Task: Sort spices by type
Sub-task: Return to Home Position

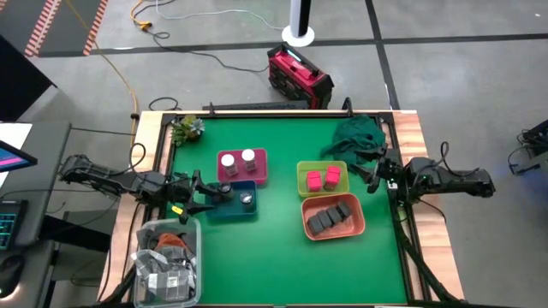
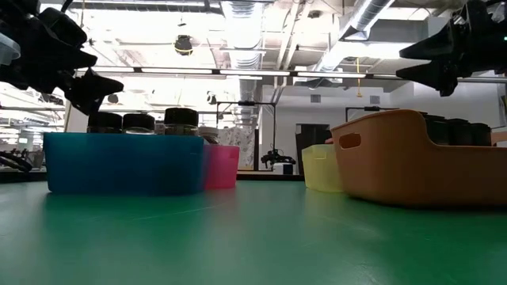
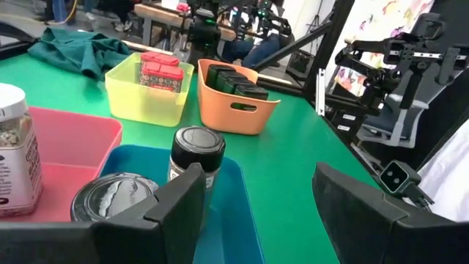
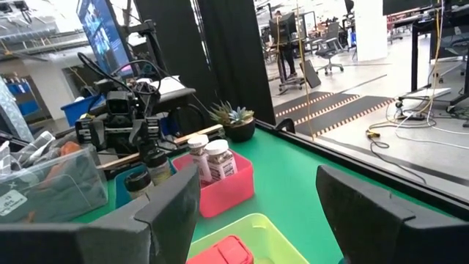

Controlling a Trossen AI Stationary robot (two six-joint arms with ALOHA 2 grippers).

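Two white-capped jars [image 1: 239, 159] stand in the pink tray [image 1: 259, 177]. Dark round tins [image 3: 196, 152] stand in the blue tray [image 1: 234, 211]. Two pink boxes [image 1: 323, 179] sit in the yellow-green tray [image 1: 301, 180], and dark grey boxes [image 1: 330, 216] lie in the salmon tray [image 1: 358, 228]. My left gripper [image 1: 208, 190] hovers open over the blue tray's left end, pointing level toward the table's right, with nothing between its fingers [image 3: 174, 209]. My right gripper [image 1: 369, 177] hangs open and empty at the right edge, beside the yellow-green tray.
A clear bin of clutter [image 1: 167, 261] stands at the near left corner. A green cloth [image 1: 358, 137] lies at the far right and a small plant [image 1: 187, 128] at the far left. Bare green table [image 1: 265, 265] stretches along the near side.
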